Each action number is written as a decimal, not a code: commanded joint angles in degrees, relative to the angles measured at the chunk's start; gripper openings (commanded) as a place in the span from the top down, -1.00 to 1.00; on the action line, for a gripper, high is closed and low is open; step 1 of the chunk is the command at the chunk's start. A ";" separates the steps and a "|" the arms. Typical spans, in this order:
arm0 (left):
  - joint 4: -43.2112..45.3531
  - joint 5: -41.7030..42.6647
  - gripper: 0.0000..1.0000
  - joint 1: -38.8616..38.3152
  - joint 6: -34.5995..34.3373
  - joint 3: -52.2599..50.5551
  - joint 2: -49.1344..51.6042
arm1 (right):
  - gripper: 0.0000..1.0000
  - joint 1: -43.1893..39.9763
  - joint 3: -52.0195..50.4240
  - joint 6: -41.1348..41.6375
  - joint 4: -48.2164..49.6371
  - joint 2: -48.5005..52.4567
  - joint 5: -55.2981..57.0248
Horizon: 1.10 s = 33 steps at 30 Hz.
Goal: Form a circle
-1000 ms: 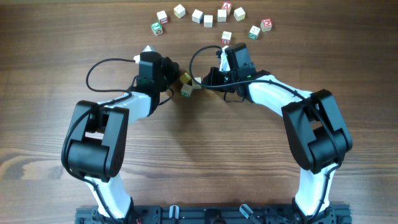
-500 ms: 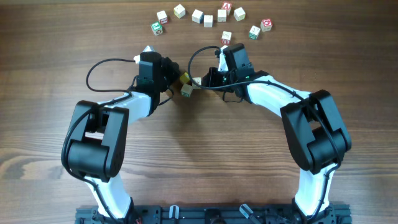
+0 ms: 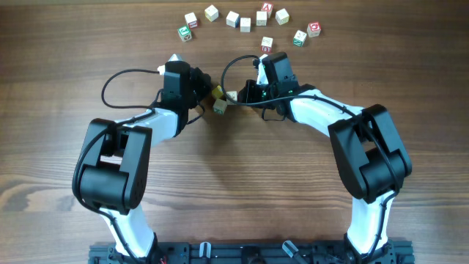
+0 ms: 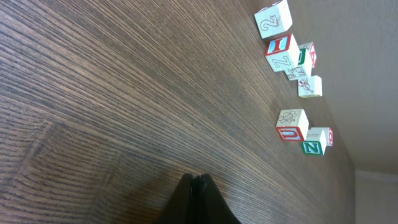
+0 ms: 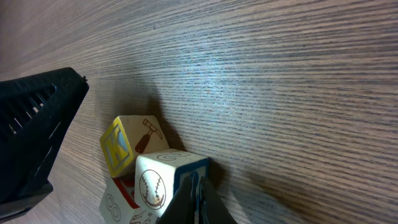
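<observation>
Circle [image 5: 152,177] sits between left hand [image 4: 199,180] and right hand [image 5: 195,184], both clenched; open table [image 3: 293,191] around.

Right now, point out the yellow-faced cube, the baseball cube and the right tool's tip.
yellow-faced cube [image 5: 118,154]: right wrist view, on its yellow side face.
baseball cube [image 5: 152,186]: right wrist view, on the baseball picture.
right tool [image 5: 196,183]: right wrist view, midway between its shut fingertips.

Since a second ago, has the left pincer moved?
No. Overhead, the left pincer keeps its spot relative to the arc of cubes.
</observation>
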 commanded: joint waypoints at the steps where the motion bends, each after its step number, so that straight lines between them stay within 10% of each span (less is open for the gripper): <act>1: -0.04 0.24 0.92 0.48 1.40 1.01 0.68 | 0.91 0.39 -0.22 -1.03 0.52 1.40 -0.59; 33: -0.07 0.24 0.92 0.48 1.40 1.01 0.68 | 0.91 0.33 -0.20 -2.40 1.14 1.40 -0.48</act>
